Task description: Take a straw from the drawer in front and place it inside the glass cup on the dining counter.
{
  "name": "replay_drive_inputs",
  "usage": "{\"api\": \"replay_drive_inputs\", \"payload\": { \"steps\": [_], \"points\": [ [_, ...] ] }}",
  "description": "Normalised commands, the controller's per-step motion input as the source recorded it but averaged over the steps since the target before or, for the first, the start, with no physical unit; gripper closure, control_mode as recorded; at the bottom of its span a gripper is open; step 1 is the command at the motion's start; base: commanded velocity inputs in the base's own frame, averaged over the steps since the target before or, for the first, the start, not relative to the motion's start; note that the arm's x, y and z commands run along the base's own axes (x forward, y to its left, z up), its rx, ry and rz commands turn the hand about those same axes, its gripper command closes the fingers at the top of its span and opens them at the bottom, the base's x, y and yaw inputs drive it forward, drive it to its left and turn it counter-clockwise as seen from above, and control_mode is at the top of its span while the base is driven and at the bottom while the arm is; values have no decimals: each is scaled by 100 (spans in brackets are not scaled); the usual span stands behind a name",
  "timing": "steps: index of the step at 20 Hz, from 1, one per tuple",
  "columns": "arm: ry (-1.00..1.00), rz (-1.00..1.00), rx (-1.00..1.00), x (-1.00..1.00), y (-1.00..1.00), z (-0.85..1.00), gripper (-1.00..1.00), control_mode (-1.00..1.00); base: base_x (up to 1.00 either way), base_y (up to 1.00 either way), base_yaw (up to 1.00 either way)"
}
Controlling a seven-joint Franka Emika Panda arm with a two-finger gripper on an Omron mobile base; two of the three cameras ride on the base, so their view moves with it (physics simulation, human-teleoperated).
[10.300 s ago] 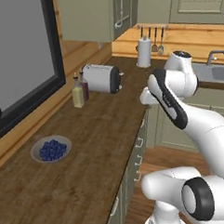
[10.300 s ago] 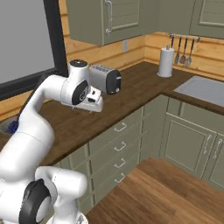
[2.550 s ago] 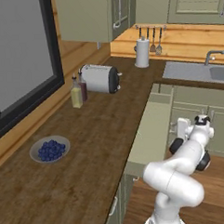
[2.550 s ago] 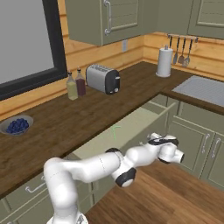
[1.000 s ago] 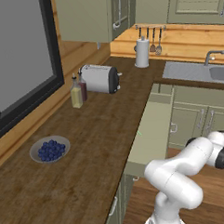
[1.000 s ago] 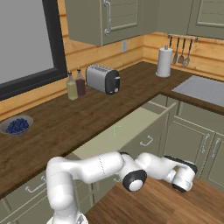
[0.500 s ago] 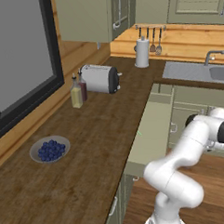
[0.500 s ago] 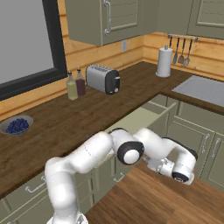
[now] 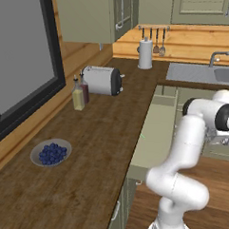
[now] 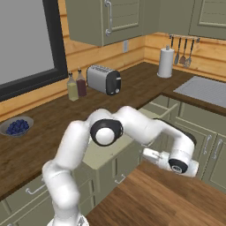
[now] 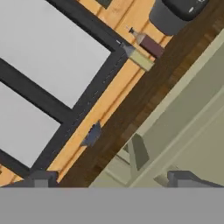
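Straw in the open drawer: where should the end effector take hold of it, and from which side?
A thin green sliver of the straw shows low by the counter-side wall of the drawer. It is probably best gripped on its shaft, coming straight down from above, with the open end effector closing across its thin width. Its exact lie is too small to tell.

Sage-green drawer point(image 9: 153, 138) pulled open, interior pale

no readable text, labels or numbers on anything in view
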Motion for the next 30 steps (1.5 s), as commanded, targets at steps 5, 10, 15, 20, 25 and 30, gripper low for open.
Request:
{"api": "replay_drive_inputs", "payload": {
  "steps": [5, 10, 15, 20, 25, 30],
  "points": [
    [-9, -10, -33, -32, 9, 84, -100, -100, 0, 0, 0],
    [-2, -8, -32, -9, 10, 88, -100, -100, 0, 0, 0],
    [5, -3, -30, 6, 25, 55, -100, -100, 0, 0, 0],
    [21, 0, -35, 33, 39, 30, -100, -100, 0, 0, 0],
    [38, 0, -38, 54, 53, 6, -100, -100, 0, 0, 0],
    [35, 1, -15, 46, 32, -20, -100, -100, 0, 0, 0]
  ]
}}
